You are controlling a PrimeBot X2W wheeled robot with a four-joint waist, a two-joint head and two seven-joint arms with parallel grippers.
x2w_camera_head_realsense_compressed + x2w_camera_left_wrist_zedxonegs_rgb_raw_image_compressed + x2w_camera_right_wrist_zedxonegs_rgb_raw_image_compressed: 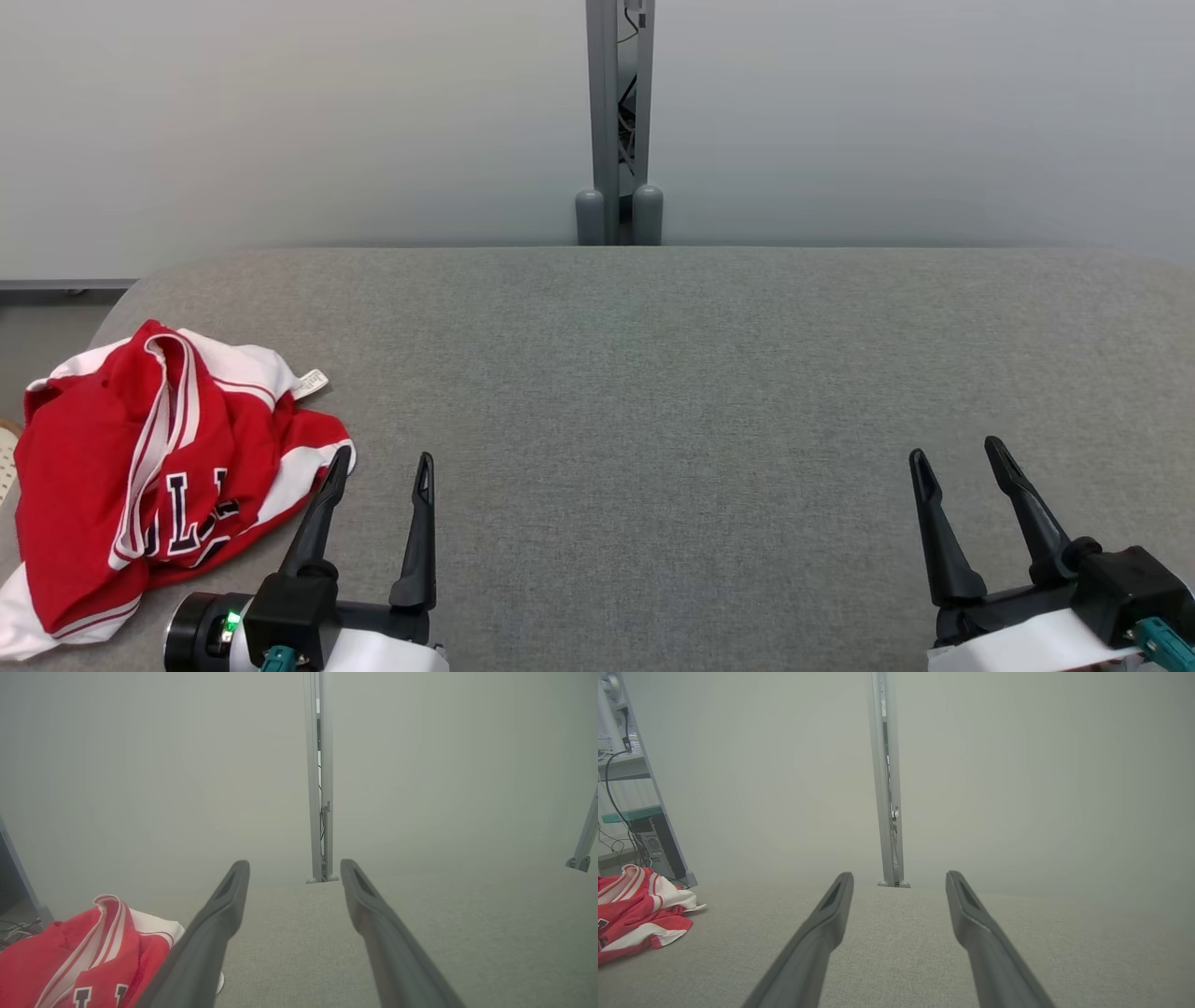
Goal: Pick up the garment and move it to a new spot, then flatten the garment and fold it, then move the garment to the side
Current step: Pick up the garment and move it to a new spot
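**Waiting open-handed beside a crumpled jersey**

Heaped in a loose, creased mound, the red-and-white garment point(149, 467) lies at the near left corner of the grey table point(653, 373), part of its dark lettering buried in the folds. It looks dropped rather than laid out, so the first step, lifting it to a new spot, is judged not yet begun.

The left gripper point(383, 457) sits just beside the heap, jaws spread wide and holding nothing. Its outer finger overlaps the cloth's edge in the head view, but whether it touches cannot be told. That nearness probably makes it the arm to take the first pinch.

The right gripper point(957, 450) is well apart over bare table at the far right, equally wide and empty. It is likely parked there to leave the middle free, where there is room to spread and fold the cloth.
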